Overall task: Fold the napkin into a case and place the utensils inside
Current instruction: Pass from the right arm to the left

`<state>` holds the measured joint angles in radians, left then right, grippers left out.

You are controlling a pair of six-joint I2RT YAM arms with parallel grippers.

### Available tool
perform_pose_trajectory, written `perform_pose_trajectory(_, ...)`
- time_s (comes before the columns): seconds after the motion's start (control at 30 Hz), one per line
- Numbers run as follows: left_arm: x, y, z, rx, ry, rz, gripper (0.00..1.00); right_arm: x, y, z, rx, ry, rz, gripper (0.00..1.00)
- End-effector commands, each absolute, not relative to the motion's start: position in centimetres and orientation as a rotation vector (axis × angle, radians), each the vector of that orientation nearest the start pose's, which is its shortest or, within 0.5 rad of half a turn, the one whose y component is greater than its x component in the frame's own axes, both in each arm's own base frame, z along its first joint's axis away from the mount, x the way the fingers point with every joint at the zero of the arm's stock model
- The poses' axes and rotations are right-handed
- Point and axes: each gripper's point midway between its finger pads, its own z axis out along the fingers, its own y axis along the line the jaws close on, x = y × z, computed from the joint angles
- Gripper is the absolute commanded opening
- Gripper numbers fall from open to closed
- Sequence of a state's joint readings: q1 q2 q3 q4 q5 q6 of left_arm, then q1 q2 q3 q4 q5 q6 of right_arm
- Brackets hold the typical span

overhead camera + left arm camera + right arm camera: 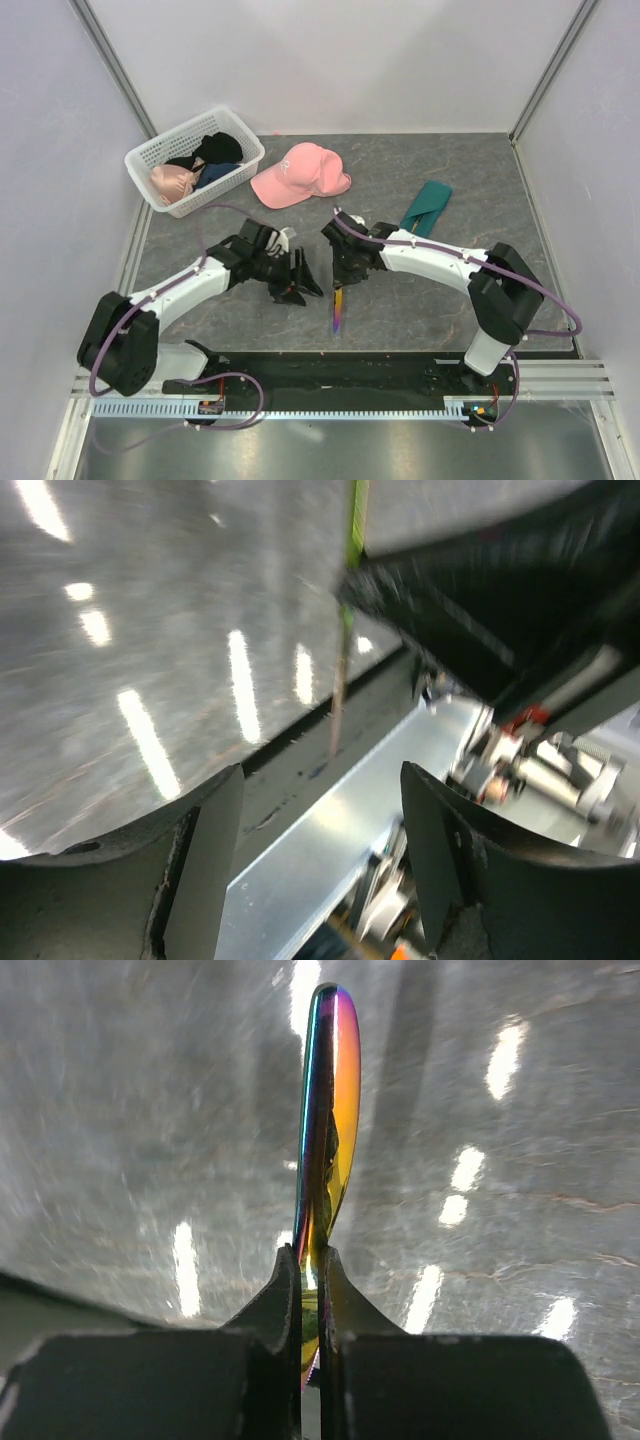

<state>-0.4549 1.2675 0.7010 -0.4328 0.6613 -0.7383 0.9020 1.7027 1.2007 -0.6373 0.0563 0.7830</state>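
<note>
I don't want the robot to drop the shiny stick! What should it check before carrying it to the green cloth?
1. Right gripper shut tight on the purple-and-orange utensil: ok.
2. Left gripper open, holding nothing: ok.
3. Teal case lying folded on the table, apart from both grippers: ok.
4. Case has an opening ready: cannot tell.
5. Where the fork is: cannot tell, no view shows it.
6. Pink cap and white basket off the way to the case: ok, likely.
</note>
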Motion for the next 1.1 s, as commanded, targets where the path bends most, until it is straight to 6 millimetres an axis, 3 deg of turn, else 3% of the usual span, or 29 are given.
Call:
perform_pose_trajectory(0.0,18.0,-28.1,12.7,0.054,2.7,-1.424,0.69,23.9,30.3,9.1,0.131,2.766,0.518,0.0)
perform_pose_trajectory(0.5,17.3,-30.5,10.1,0.121,2.815,-1.44,0.4,24.6,30.4,10.0,0.34,2.788,0.578,0.0)
perform_pose_trajectory(0.83,17.1,-30.6,9.6,0.144,2.845,-1.448,0.1,25.1,30.1,10.8,0.42,2.765,0.608,0.0)
perform_pose_trajectory(1.07,16.9,-30.7,9.3,0.164,2.862,-1.469,0.06,25.0,30.1,10.9,0.46,2.764,0.623,0.0)
